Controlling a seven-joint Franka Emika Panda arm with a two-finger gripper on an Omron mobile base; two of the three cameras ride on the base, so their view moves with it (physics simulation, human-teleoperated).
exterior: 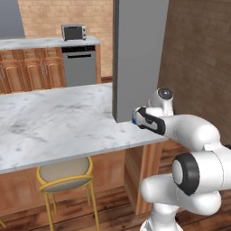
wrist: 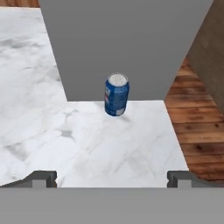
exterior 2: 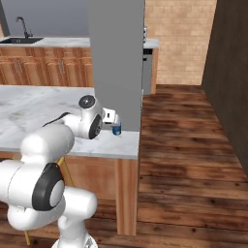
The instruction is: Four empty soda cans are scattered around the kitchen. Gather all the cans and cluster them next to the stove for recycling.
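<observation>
blue can (wrist: pixel 117 94) upright on marble counter (wrist: pixel 65 131) | tool (wrist: pixel 112 178) spread apart, short of can

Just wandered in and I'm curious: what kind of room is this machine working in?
It looks like a home kitchen: a marble-topped island counter with a stool tucked under it, wooden cabinets along the back wall, and a sink faucet.

The blue soda can (wrist: pixel 116 95) bears white markings too blurred to read.
</observation>
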